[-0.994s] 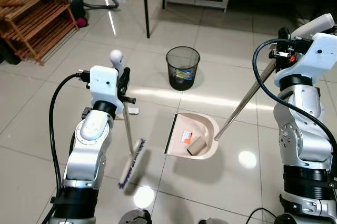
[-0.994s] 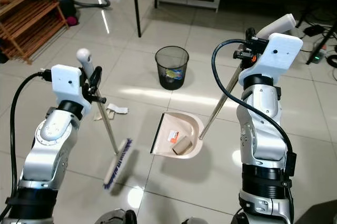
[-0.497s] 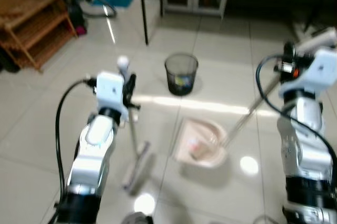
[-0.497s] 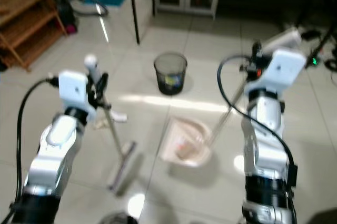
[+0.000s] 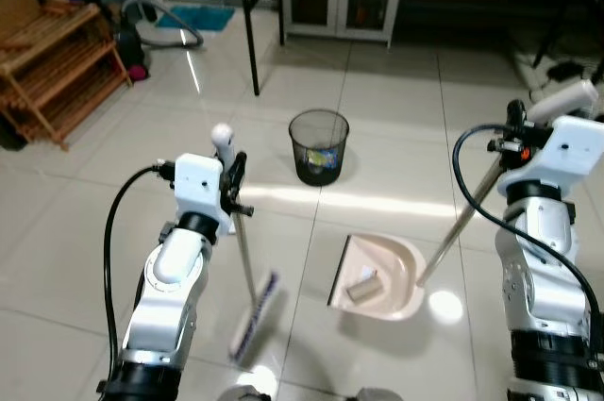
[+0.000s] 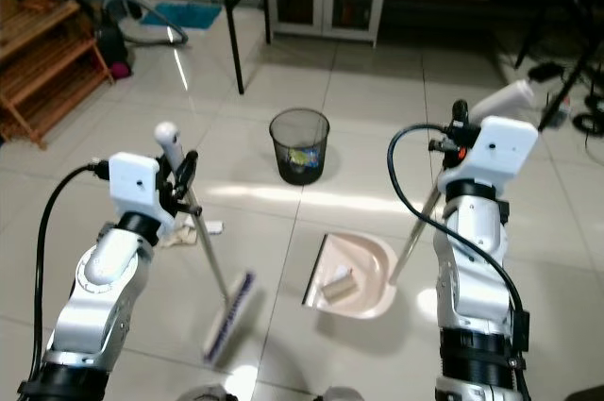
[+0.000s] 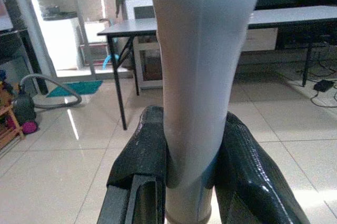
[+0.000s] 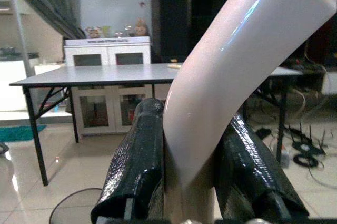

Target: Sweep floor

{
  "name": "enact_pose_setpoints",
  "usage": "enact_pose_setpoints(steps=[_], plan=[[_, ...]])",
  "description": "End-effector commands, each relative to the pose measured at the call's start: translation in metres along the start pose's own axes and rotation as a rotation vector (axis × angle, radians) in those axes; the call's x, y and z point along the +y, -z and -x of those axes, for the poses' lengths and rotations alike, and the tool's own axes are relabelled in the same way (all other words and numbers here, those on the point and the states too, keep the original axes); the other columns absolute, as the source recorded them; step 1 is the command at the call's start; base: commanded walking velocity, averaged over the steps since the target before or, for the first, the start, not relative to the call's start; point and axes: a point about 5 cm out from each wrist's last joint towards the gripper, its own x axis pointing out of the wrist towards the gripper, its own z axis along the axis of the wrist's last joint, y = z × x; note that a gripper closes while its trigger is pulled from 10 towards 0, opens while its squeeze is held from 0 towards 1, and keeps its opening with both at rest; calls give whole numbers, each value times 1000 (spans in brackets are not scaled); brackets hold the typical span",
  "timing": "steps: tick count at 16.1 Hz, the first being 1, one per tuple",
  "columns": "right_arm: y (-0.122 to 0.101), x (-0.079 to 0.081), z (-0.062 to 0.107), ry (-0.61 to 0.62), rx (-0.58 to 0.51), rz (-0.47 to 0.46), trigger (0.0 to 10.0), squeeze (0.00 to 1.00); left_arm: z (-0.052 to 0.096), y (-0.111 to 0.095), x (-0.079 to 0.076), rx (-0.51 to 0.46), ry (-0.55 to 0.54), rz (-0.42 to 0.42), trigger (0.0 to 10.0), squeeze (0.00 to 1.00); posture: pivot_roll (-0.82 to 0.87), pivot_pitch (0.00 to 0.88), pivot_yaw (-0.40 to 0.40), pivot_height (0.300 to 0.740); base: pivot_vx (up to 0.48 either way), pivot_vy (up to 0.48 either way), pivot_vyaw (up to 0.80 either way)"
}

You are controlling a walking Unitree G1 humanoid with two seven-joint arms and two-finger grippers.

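My left gripper [image 7: 189, 179] clamps the broom handle [image 5: 241, 250], brush head [image 5: 255, 318] a little above the tiles just left of the dustpan [image 5: 382, 278]. My right gripper [image 8: 192, 182] squeezes the dustpan handle [image 5: 462, 226]. Scraps [image 5: 362, 288] lie in the pan. The bin [image 5: 318, 146] stands beyond, table legs [image 5: 251, 42] farther back.

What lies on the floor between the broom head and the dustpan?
Bare tile. In the left eye view nothing lies between the broom head and the dustpan; the swept scrap already sits inside the pan.
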Motion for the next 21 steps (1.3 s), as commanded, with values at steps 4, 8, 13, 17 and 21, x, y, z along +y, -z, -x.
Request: enact_pose_setpoints(steps=[4, 8, 13, 17, 21], plan=[[-8, 8, -2, -19, -71, -39, 10000, 0, 5, 7, 8, 5, -21, -36, 10000, 0, -14, 92, 25, 740, 412, 0, 0], [-14, 11, -8, -26, -83, -59, 10000, 0, 4, 9, 8, -4, -27, -39, 10000, 0, -15, 89, 23, 740, 412, 0, 0], [-28, 13, -19, -31, -121, -67, 10000, 0, 4, 9, 8, -8, -28, -43, 10000, 0, -13, 89, 23, 740, 412, 0, 0], [-52, 13, -35, -24, -181, -86, 10000, 0, 3, 10, 8, -5, -28, -45, 10000, 0, -13, 93, 19, 740, 412, 0, 0], [-57, 10, -42, 3, -191, -90, 10000, 0, 3, 11, 7, -4, -27, -46, 10000, 0, -12, 94, 20, 740, 411, 0, 0]])
